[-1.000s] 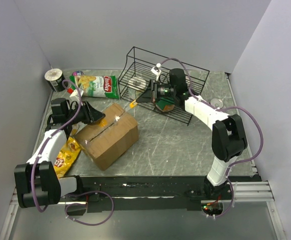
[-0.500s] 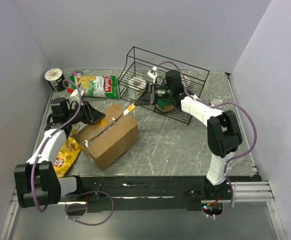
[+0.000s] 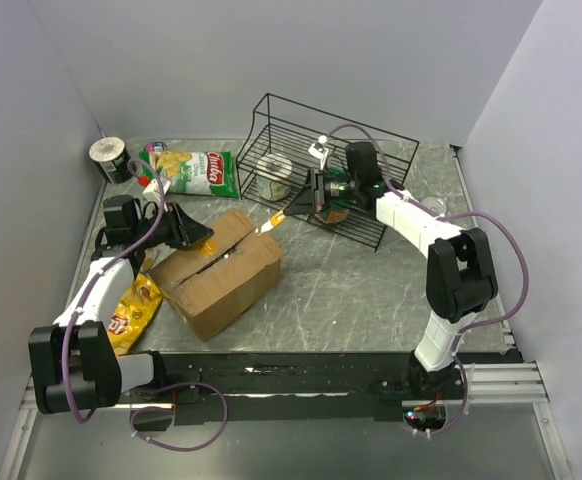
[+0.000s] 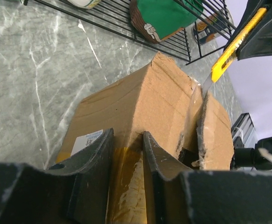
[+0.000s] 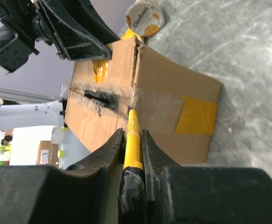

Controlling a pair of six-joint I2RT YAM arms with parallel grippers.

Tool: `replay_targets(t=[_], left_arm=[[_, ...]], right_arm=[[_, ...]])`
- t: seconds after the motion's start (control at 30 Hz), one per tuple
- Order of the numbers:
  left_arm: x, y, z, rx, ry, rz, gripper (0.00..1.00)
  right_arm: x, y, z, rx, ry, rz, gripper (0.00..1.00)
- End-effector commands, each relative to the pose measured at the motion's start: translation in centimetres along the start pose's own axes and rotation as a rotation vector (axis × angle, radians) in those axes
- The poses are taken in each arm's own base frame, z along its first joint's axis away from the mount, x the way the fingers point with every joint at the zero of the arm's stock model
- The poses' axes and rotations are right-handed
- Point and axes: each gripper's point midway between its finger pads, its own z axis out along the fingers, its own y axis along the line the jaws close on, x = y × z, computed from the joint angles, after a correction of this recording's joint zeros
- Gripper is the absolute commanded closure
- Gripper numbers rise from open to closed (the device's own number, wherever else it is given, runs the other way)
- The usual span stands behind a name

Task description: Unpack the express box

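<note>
While your right gripper (image 3: 309,195) clamps the knife (image 3: 283,214), blade at the top of the box (image 3: 218,272) left of the bench's (image 3: 351,290) centre, your left gripper (image 3: 201,237) rests nearly closed on its left end; whether it grips anything is unclear.

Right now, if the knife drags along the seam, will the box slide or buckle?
Probably slides little: the left end effector bears on the box. Its cardboard looks creased and torn at the seam, so it may flex under the knife. It sits flat; tipping seems unlikely.
</note>
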Motion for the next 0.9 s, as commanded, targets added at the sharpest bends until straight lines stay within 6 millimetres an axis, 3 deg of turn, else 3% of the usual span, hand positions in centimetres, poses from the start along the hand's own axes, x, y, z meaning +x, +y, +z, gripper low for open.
replay_targets(t=[0.0,0.13,0.27,0.4,0.43,0.5,0.53,0.57,0.6,0.63,0.67,0.7,0.73,0.77,0.8,0.83,0.87], left_arm=[[-0.2,3.3,-0.3,-0.145,-0.016,-0.01,0.99],[-0.3,3.5,-0.4,-0.152,-0.023,-0.007,0.99],[-0.5,3.4,-0.2,-0.146,-0.029,-0.004,0.99],[-0.9,2.4,-0.2,-0.1,-0.031,0.017,0.99],[-1.3,2.0,-0.2,-0.09,-0.038,0.031,0.99],[-1.6,1.2,-0.1,-0.063,-0.037,0.051,0.99],[-1.9,0.5,-0.2,-0.039,-0.039,0.064,0.99],[-2.1,0.2,-0.2,-0.026,-0.041,0.072,0.99],[-2.2,0.0,-0.2,-0.019,-0.042,0.068,0.99],[-2.5,-0.6,-0.3,-0.002,-0.048,0.078,0.97],[-2.8,-0.8,-0.4,0.003,-0.054,0.083,0.96],[-2.9,-1.1,-0.4,0.011,-0.056,0.089,0.96],[-3.3,-1.4,-0.5,0.018,-0.063,0.098,0.96],[-3.4,-1.5,-0.7,0.02,-0.066,0.102,0.95],[-3.5,-1.6,-0.7,0.019,-0.071,0.109,0.94],[-3.7,-1.8,-0.8,0.023,-0.073,0.117,0.94],[-3.7,-1.9,-0.8,0.021,-0.073,0.118,0.94]], right_arm=[[2.1,-1.0,-4.1,0.047,0.075,0.049,1.0],[5.1,0.0,-5.6,0.02,0.181,0.047,1.0],[6.6,1.0,-6.4,-0.005,0.225,0.047,1.0],[6.5,2.5,-7.9,0.012,0.199,-0.022,1.0],[6.0,3.8,-8.7,0.017,0.169,-0.114,1.0],[5.8,3.3,-9.6,0.105,0.147,-0.269,1.0],[5.3,4.0,-10.7,0.158,0.115,-0.425,1.0],[6.3,2.8,-10.9,0.211,0.116,-0.472,1.0],[5.2,1.3,-11.4,0.323,0.079,-0.587,1.0],[4.5,2.1,-12.3,0.363,0.034,-0.736,1.0],[6.4,0.5,-12.3,0.389,0.056,-0.775,1.0],[6.9,0.4,-12.0,0.404,0.06,-0.857,1.0],[5.4,0.8,-12.7,0.467,0.014,-1.048,1.0],[7.6,-1.1,-12.3,0.494,0.054,-1.086,1.0],[7.7,-1.3,-12.2,0.516,0.04,-1.166,1.0],[5.6,0.1,-12.4,0.598,-0.033,-1.374,1.0],[7.4,-1.9,-11.9,0.64,-0.028,-1.437,1.0]])
